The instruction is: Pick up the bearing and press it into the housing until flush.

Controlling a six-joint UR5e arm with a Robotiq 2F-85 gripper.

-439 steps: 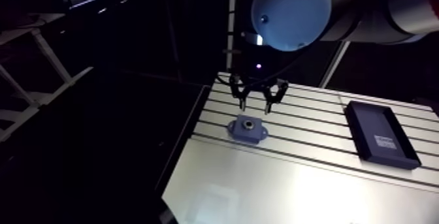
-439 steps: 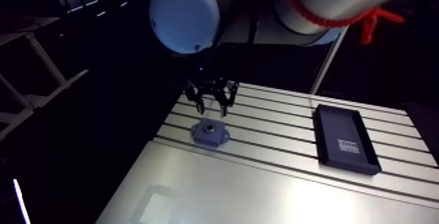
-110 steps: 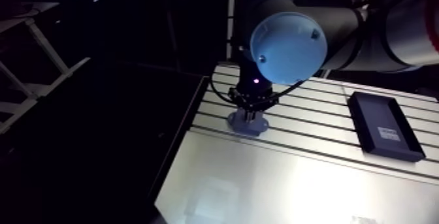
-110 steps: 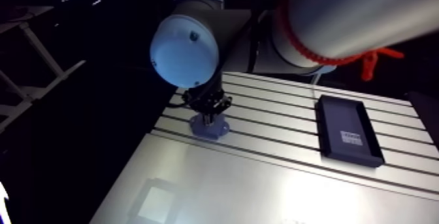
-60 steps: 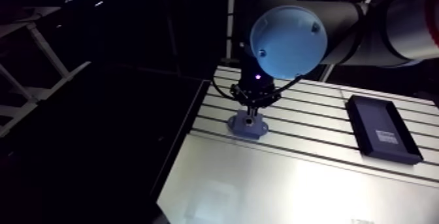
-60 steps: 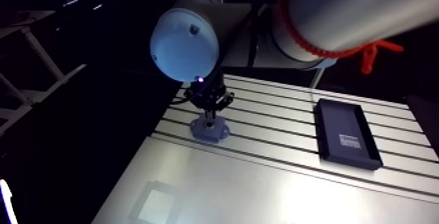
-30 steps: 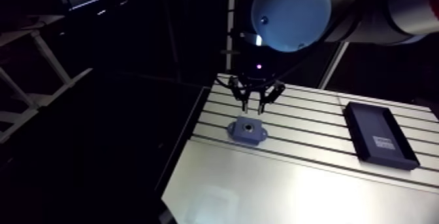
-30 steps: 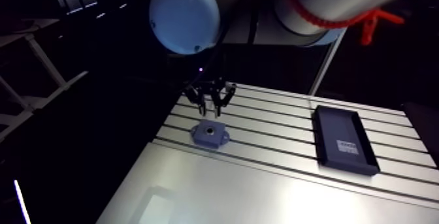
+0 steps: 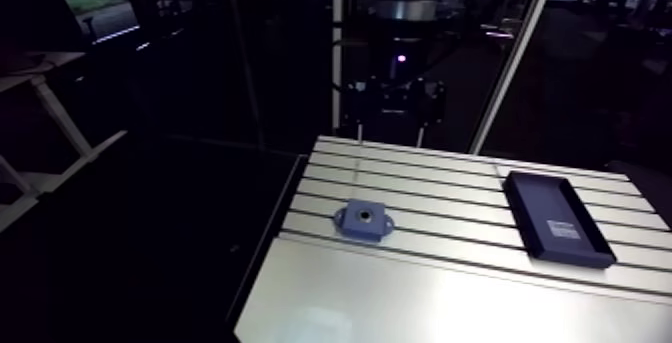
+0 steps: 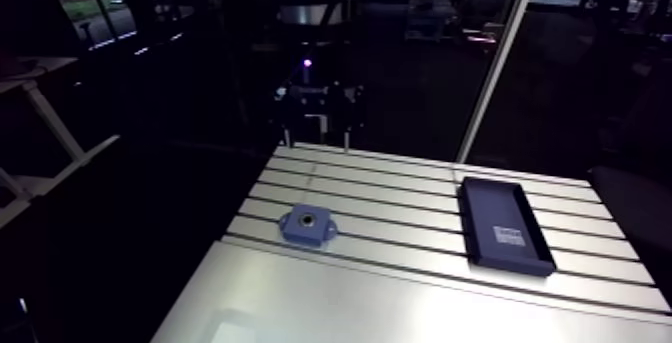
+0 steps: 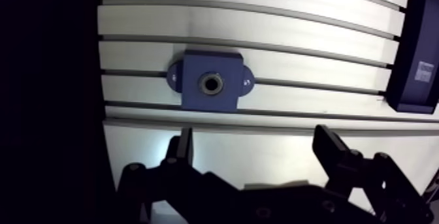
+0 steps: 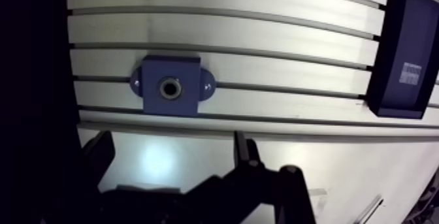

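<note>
Since just before, gripper (image 11: 254,136) has lifted from close over the housing (image 9: 363,220) to well above it; fingers spread, nothing held. Table (image 9: 450,297): slotted. Black tray (image 9: 556,217) lies well apart from the housing. Housing lies flat, ears in line with the slots, bore facing straight up. Bearing (image 11: 211,83) sits in that bore, axis vertical. Judgement: looks seated; flushness unconfirmed. If proud, close fingers and press square down on the ring only.

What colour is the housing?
The housing is blue; the wrist view shows it best.
</note>
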